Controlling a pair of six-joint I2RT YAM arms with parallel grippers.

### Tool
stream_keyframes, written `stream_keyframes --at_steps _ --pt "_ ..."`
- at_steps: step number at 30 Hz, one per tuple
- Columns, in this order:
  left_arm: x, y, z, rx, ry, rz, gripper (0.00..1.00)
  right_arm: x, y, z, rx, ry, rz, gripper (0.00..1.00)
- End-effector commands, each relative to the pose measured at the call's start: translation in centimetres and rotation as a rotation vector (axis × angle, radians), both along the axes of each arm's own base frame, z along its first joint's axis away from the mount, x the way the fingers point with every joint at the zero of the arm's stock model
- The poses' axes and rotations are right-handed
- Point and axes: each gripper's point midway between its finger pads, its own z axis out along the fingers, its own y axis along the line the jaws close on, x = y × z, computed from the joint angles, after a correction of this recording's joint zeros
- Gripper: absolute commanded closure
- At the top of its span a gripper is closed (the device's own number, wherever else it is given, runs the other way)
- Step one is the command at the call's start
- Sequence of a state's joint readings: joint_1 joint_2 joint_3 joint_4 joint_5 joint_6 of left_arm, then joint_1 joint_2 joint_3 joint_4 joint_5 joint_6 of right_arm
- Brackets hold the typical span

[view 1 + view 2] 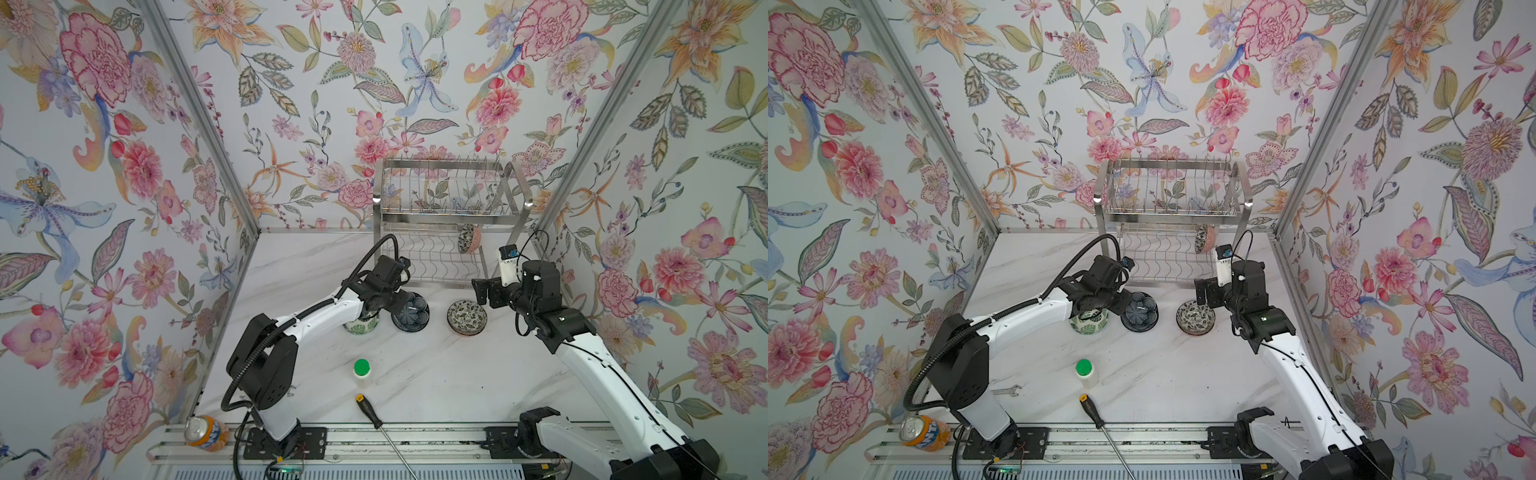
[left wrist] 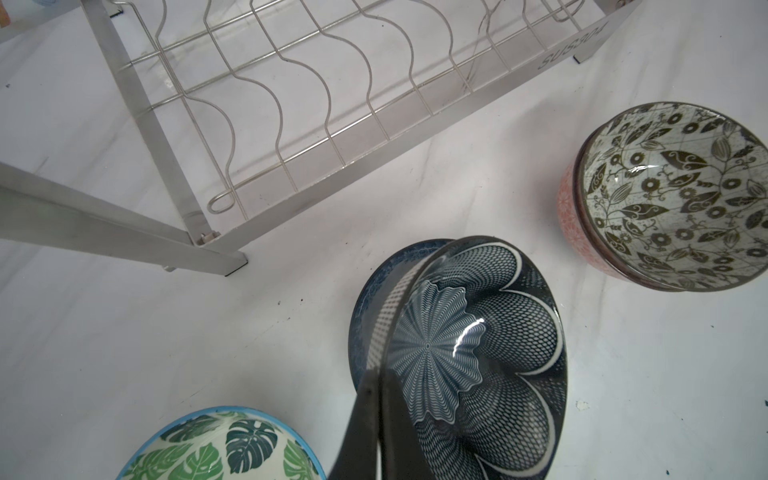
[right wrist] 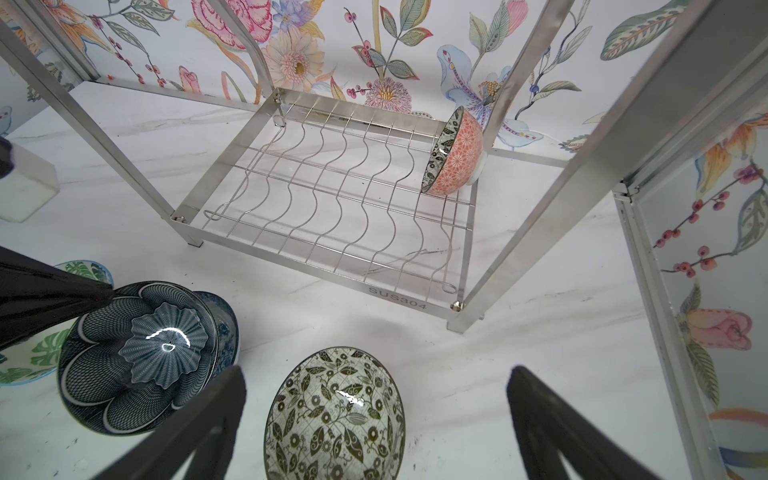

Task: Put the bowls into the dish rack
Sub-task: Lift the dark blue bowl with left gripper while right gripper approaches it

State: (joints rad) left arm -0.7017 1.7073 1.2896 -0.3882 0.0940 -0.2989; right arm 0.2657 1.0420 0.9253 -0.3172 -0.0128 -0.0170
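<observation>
One bowl point(image 3: 455, 158) is loaded, lying on its side at one end of the lower shelf of the rack point(image 1: 440, 217). The left gripper point(image 2: 380, 386) is pinched shut on the rim of the navy bowl point(image 2: 478, 353), tilting it off a blue bowl point(image 2: 370, 299) beneath. The right gripper point(image 1: 481, 293) is spread wide and empty, near the black-and-white bowl point(image 3: 336, 415). The green bowl point(image 2: 216, 449) sits on the table beside the navy one. We judge the task early, with most bowls still to go.

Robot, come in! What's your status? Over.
Left gripper shut on navy bowl rim. Right gripper open above black-and-white bowl. Pink bowl in rack, lower shelf. Nothing blocking it.
</observation>
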Motion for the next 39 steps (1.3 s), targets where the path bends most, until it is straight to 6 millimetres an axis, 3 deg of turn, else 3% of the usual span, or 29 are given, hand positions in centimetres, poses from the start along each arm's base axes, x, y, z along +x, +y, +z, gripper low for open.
stream_keyframes --at_steps 1,7,13,18,20,28,35,39 --pt "0.7 -0.4 3.7 -0.086 -0.076 -0.019 1.0 0.3 0.1 -0.1 0.021 0.001 -0.003 0.01" --pt "0.8 -0.2 4.3 -0.102 -0.086 -0.019 1.0 0.3 0.3 0.0 0.029 0.004 0.006 0.01" --pt "0.9 -0.4 6.2 -0.191 -0.125 -0.033 1.0 0.4 0.9 0.1 0.063 0.011 0.027 0.01" --pt "1.3 -0.7 7.3 -0.275 -0.159 -0.03 1.0 0.4 3.3 -0.4 0.172 0.045 0.09 0.01" --pt "1.3 -0.4 9.1 -0.31 -0.201 -0.015 1.0 0.4 4.0 -0.7 0.185 0.057 0.097 0.01" --pt "1.5 -0.3 11.4 -0.457 -0.277 0.024 1.0 0.7 8.0 -2.2 0.3 0.142 0.14 0.0" --pt "1.5 -0.7 12.2 -0.505 -0.292 0.02 1.0 0.9 11.2 -4.6 0.352 0.228 0.154 0.01" --pt "1.3 -0.6 11.0 -0.482 -0.264 0.016 1.0 1.0 11.6 -5.4 0.333 0.254 0.142 0.0"
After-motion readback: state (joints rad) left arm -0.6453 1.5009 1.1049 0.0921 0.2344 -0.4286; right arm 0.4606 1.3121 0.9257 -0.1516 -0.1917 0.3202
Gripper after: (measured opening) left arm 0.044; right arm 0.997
